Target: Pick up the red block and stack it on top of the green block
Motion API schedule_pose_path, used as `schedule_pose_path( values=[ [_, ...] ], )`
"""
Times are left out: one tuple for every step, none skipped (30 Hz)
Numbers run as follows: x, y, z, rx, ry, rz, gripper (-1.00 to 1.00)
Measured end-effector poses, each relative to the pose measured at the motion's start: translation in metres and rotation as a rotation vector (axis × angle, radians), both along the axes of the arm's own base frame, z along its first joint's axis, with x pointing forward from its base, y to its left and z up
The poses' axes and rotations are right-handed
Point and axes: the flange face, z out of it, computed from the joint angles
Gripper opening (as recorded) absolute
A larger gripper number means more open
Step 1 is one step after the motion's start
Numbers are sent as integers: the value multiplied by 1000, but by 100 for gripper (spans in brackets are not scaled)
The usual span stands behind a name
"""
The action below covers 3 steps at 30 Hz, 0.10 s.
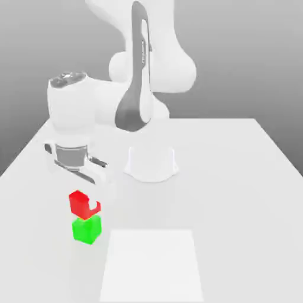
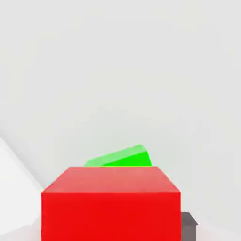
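Note:
The red block (image 1: 80,203) sits right over the green block (image 1: 86,229), their faces meeting or nearly so; I cannot tell whether they touch. My gripper (image 1: 86,205) comes down from the hand above, shut on the red block, and a white finger covers part of the block's front. In the hand view the red block (image 2: 111,202) is close up, a grey finger pad (image 2: 188,226) lies against its side, and a strip of the green block (image 2: 123,157) shows past its far edge.
The arm's round white base (image 1: 151,165) stands behind the blocks, toward the exterior view's right. A flat white square (image 1: 152,266) lies on the table (image 1: 237,177) near the front edge, just to the right of the green block.

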Motion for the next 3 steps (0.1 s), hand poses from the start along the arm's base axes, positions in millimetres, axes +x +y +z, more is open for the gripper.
schedule_pose_path(
  values=[
    [0, 1, 0, 0, 0, 3, 100],
    [0, 1, 0, 0, 0, 3, 100],
    [0, 1, 0, 0, 0, 3, 100]
  ],
)
